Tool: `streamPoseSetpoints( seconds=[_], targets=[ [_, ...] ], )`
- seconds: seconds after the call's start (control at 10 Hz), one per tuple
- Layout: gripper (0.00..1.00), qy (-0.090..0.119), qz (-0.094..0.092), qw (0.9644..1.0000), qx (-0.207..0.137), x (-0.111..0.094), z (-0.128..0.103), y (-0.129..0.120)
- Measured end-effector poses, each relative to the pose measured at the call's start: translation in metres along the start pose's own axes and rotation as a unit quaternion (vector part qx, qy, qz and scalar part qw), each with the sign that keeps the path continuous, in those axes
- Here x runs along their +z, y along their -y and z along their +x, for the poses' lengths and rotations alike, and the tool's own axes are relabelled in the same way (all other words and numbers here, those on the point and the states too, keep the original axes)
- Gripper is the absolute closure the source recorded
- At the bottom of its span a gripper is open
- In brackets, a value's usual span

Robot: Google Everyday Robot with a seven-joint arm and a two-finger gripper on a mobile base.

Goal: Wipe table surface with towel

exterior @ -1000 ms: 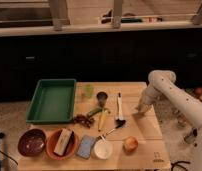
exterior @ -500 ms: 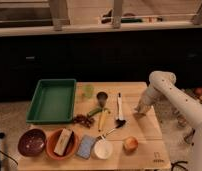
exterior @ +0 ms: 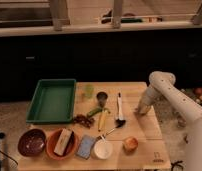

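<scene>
The light tan wooden table surface [exterior: 146,131] fills the lower middle of the view, its plank seams running left to right. Most of it is taken up by clutter. The white jointed robot arm [exterior: 170,93] reaches in from the right, elbow high and forearm sloping down to the left. A rectangular green plastic tray [exterior: 35,111] sits at the far left corner, and a white-handled spatula [exterior: 119,107] lies near the middle, pointing away from the camera. The gripper [exterior: 142,109] is down at the tabletop near the right edge, well apart from the spatula, and whether it is clasping anything cannot be told. Over the last second it has barely shifted, nudging only slightly along that same right-hand strip with the arm's bend unchanged. That suggests a short, slow stroke, with nearly all of the table left to wipe. The small pale grey-blue towel shows as a separate shape. It lies at the front of the table, between the orange bowl and the white cup, its long axis pointing roughly toward the camera.
</scene>
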Motion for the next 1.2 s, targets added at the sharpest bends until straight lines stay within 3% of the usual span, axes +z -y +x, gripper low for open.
streamPoseSetpoints(
  seconds=[0.3,0.6,0.8,1.0,1.2],
  targets=[
    [1.00,0.004,0.000,0.9998,-0.018,0.000,-0.008,0.005],
    [1.00,0.033,-0.003,0.9977,-0.060,-0.006,-0.035,-0.005],
    [1.00,0.057,-0.028,0.9938,-0.091,-0.001,-0.053,-0.037],
    [1.00,0.059,-0.046,0.9924,-0.097,0.000,-0.056,-0.057],
    [1.00,0.051,-0.051,0.9941,-0.082,-0.005,-0.043,-0.067]
  ],
)
